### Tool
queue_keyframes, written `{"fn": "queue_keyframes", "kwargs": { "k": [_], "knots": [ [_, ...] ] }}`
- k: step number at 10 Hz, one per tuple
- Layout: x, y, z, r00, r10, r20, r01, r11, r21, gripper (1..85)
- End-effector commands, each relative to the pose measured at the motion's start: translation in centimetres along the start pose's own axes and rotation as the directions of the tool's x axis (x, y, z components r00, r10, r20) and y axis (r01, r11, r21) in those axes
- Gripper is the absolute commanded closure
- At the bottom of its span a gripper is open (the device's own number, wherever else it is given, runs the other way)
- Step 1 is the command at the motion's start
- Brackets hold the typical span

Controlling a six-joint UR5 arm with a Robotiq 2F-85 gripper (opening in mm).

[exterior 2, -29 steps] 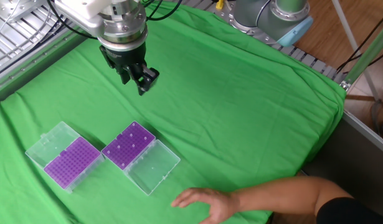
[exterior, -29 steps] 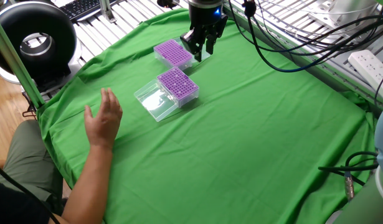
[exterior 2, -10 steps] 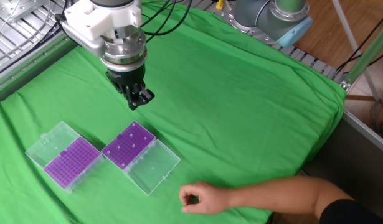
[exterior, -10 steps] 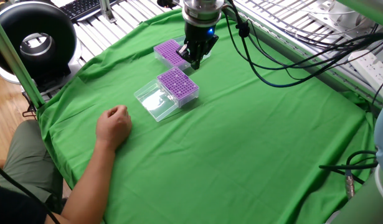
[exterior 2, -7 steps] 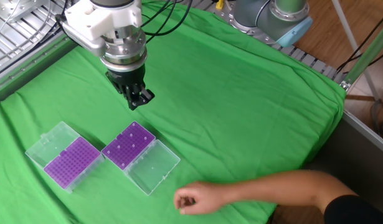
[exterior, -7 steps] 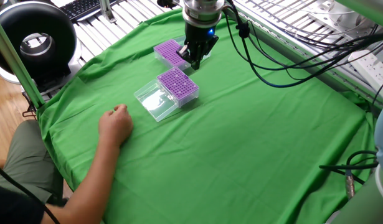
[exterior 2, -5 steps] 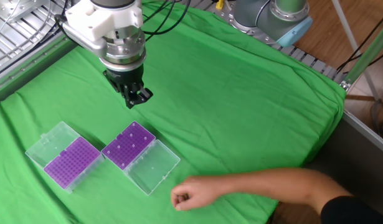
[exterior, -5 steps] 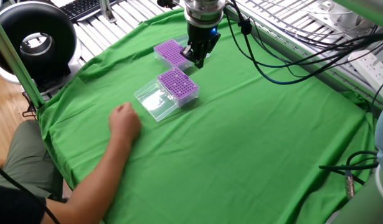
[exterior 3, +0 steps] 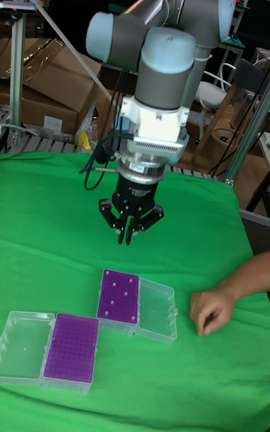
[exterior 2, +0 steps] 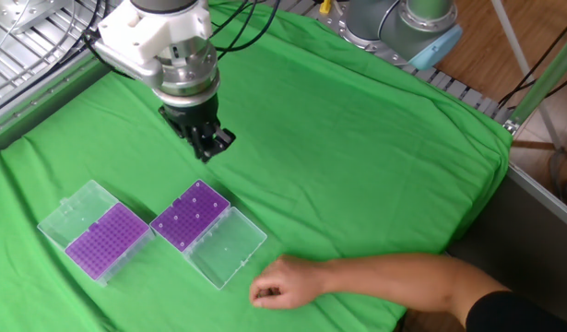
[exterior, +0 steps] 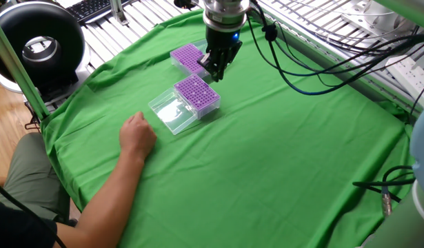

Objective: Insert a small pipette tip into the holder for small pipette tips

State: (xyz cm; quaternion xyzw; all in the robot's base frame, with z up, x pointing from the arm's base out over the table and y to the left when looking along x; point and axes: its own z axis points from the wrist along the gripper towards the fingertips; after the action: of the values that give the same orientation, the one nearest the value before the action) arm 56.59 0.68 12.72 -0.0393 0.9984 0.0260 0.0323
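The small pipette tip itself is too thin to be seen for sure in any view; if the gripper (exterior 3: 129, 235) holds one, it is hidden between the black fingers (exterior 2: 212, 148). These fingers stand very close together, pointing down, but I cannot tell whether they are pressed on something or only nearly closed. The gripper hangs in the air above the green cloth (exterior: 280, 145), just behind the two tip boxes, without touching them.

There are two boxes, each a clear plastic case with a hinged lid lying open flat beside a purple rack. The one nearer to the gripper (exterior 2: 193, 216) shows a purple plate with only some scattered pale dots, perhaps tips or empty holes; this is hard to read. The second box (exterior 2: 105, 240) has a denser grid of fine holes over its whole purple surface. They lie side by side, almost touching at one corner in the tall fixed view. Which of them is the holder for small tips, the pictures do not tell.

One human hand (exterior 3: 209, 310) rests on the cloth near the open lid of the first box, loosely curled; the arm is cut off by the frame edge. The cloth is smooth with soft folds at the borders. One grey, rounded robot arm (exterior 3: 169, 34) is blurred in its upper part.
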Motion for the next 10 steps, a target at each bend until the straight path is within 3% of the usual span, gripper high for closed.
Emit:
{"fn": "queue_keyframes", "kwargs": {
  "k": [1,10],
  "knots": [
    [-1.8,-0.4,2.5,0.999,-0.026,0.036,0.027,0.999,-0.024,64.0],
    [-1.2,-2.1,5.8,0.999,-0.037,0.016,0.037,0.999,-0.003,63.7]
  ]
}}
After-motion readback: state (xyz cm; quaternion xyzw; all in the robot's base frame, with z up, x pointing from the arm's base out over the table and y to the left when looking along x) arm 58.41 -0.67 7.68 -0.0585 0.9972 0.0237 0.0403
